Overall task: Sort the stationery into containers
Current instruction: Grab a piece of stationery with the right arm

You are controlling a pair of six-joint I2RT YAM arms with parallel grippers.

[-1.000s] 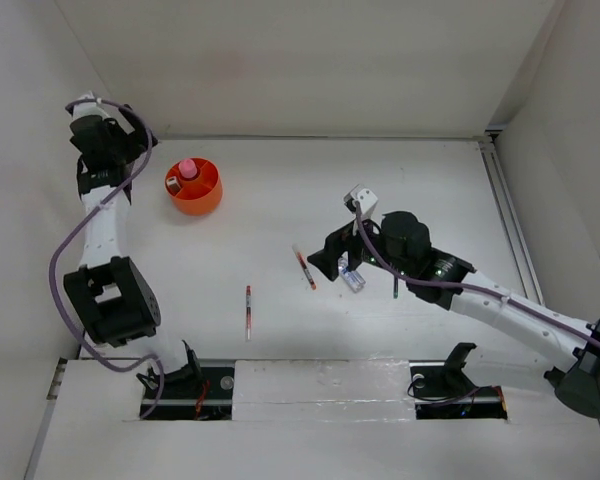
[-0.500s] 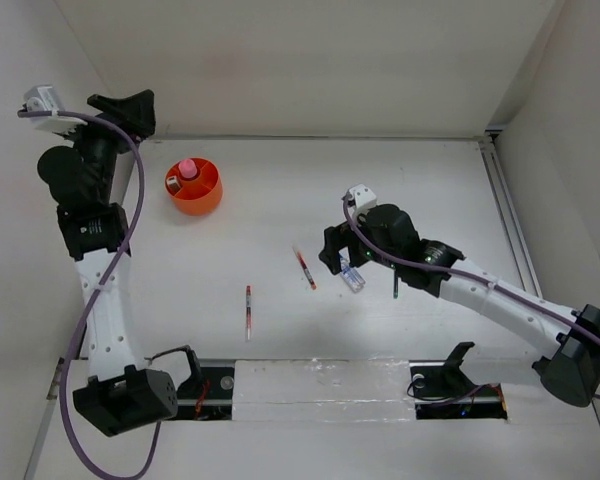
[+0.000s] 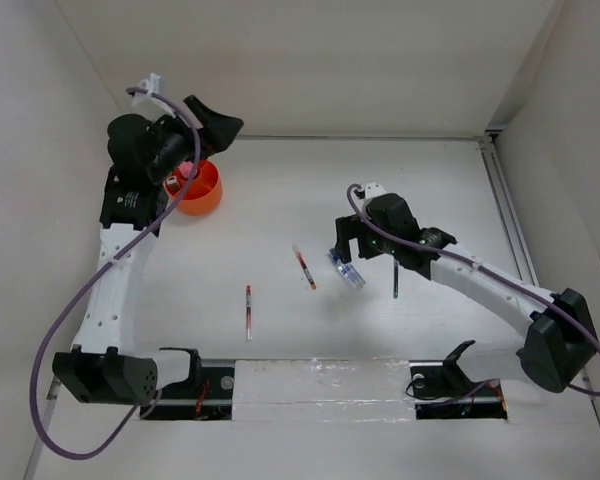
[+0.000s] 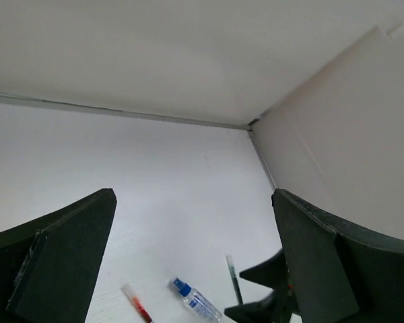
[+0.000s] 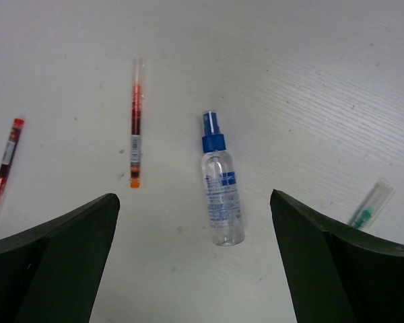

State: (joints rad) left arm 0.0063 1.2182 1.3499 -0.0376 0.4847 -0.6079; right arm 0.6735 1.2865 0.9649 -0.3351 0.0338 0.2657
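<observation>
The white table (image 3: 430,180) has walls on the left, far and right sides. The left arm (image 3: 120,270) reaches up along the left side, and its wrist bends over the far left corner. The left gripper (image 3: 220,125) is held high there, and the left wrist camera shows its jaws spread wide with nothing between them (image 4: 193,195). The right arm (image 3: 480,285) stretches from the near right toward the middle. The right gripper (image 3: 342,250) hangs above the table, wide open and empty (image 5: 193,198).

The orange cup (image 3: 205,190) stands at the far left, partly hidden behind the left wrist. The spray bottle (image 3: 346,270) lies flat near the middle of the table, below the right gripper, its blue cap (image 5: 211,131) pointing away from the wrist camera. One red-and-white pen (image 3: 304,266) lies just left of the bottle. The second red-and-white pen (image 3: 248,311) lies further left and nearer. The green pen (image 3: 396,288) lies right of the bottle, beside the right arm. A pink tube (image 3: 187,172) shows inside the cup.
</observation>
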